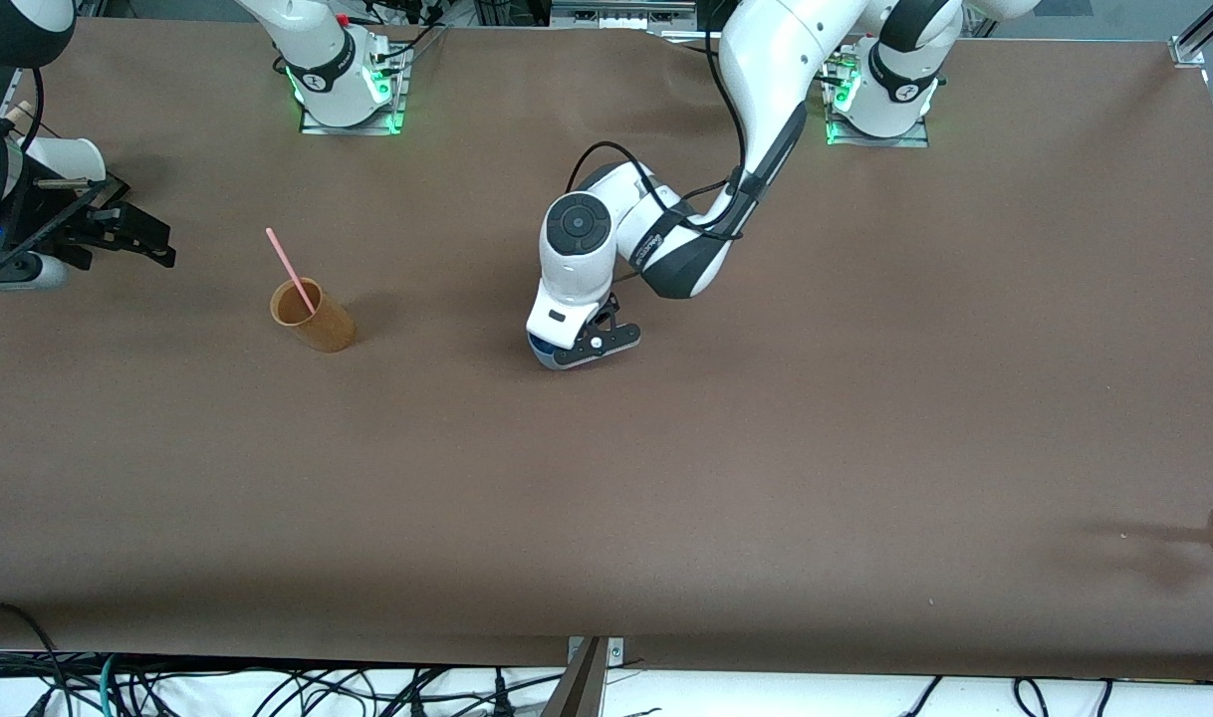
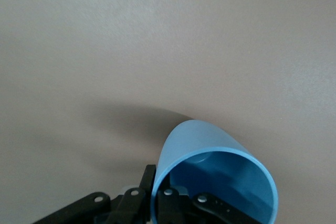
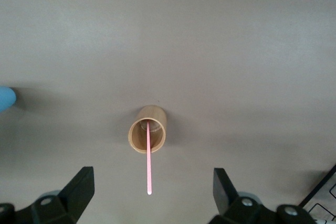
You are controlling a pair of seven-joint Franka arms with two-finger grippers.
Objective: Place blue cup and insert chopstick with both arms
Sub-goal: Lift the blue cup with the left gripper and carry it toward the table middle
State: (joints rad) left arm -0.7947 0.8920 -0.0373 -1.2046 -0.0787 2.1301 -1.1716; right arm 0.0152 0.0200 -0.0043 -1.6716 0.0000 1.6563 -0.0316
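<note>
Left gripper (image 1: pixel 589 344) clamped on the matte, tapered blue cup (image 2: pixel 210 179) at mid-table.

Toward the right arm's end from it, 1 thin pink chopstick (image 1: pixel 292 271) leans in a tan cylindrical cup (image 1: pixel 314 316); right gripper (image 3: pixel 152 195) waits overhead, fingers spread.

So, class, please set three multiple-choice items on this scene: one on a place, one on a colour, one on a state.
1. Where is the chopstick?
A. in the tan cup
B. flat on the table
C. in the blue cup

2. What colour is the chopstick?
A. green
B. pink
C. black

3. How are the right gripper jaws?
A. shut on the chopstick
B. shut on a cup
C. open

Key: 1 A, it stands tilted in the tan cup. 2 B, pink in both views. 3 C, spread apart over the tan cup, while the left gripper grips the blue cup's wall.
</note>
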